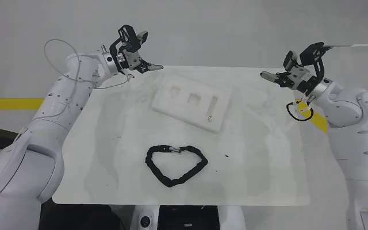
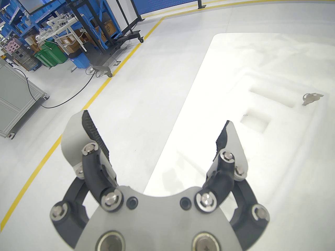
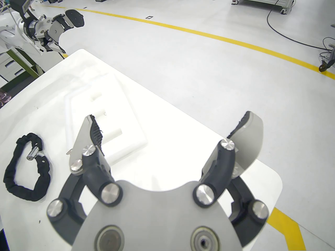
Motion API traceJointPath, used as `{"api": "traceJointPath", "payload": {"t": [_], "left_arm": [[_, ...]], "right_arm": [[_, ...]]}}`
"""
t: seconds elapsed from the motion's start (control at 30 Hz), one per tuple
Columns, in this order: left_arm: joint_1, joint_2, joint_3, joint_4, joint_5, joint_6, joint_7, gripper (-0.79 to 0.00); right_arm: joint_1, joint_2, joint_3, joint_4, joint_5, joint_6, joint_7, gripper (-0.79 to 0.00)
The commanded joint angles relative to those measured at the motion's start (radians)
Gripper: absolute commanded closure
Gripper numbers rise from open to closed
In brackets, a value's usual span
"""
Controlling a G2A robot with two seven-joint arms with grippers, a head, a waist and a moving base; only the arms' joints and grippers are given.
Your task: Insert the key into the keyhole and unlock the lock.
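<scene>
L gripper (image 2: 157,129): jaws spread wide, nothing in them, over far left corner of table (image 1: 115,172). R gripper (image 3: 167,124): same, spread and empty, over far right corner. Both well apart from the work.

Key (image 2: 311,98): lies flat on white foam tray (image 1: 172,106), at the near end of the narrow slot (image 1: 214,103), close to the tray edge that faces the lock. Small, pale metal.

Chain lock (image 1: 175,164): black, cloth-covered, closed loop on bare table, nearer the robot than the tray and apart from it. Shiny barrel (image 3: 34,154) joins the loop on the tray side. Which end takes the key: cannot tell.

Handling, my read:
- Key prob. light, thin, stiff, slick. Lying flat, so little edge to catch. Foam likely gives a bit under the jaw tips, which should help get round it. Take it by the round head, across the flat faces, blade left free and sticking out. A weak pinch may let it swivel.
- Chain prob. heavier and floppy. Cover looks grippy but the links will sag and shift if lifted mid-loop, so no good for steadying.
- Barrel is the only rigid part. Smooth metal, may slip or roll. Best hold: across the barrel or on the chain just beside it, opening left clear, so it cannot twist when the key turns.

Two-arm job, I reckon: one pins barrel, other carries key.
</scene>
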Motion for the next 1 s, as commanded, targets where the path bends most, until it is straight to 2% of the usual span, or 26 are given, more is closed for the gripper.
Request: {"api": "traceJointPath", "payload": {"t": [0.0, 0.8, 0.97], "left_arm": [[0.000, 0.000, 0.000, 0.000, 0.000, 0.000, 0.000, -0.784], [0.000, 0.000, 0.000, 0.000, 0.000, 0.000, 0.000, -0.785], [0.000, 0.000, 0.000, 0.000, 0.000, 0.000, 0.000, -0.785]], "right_arm": [[0.000, 0.000, 0.000, 0.000, 0.000, 0.000, 0.000, -0.784], [-0.003, 0.000, -0.002, -0.002, -0.002, 0.002, 0.001, -0.785], [-0.011, -0.005, -0.049, -0.057, 0.044, 0.031, 0.095, -0.785]]}}
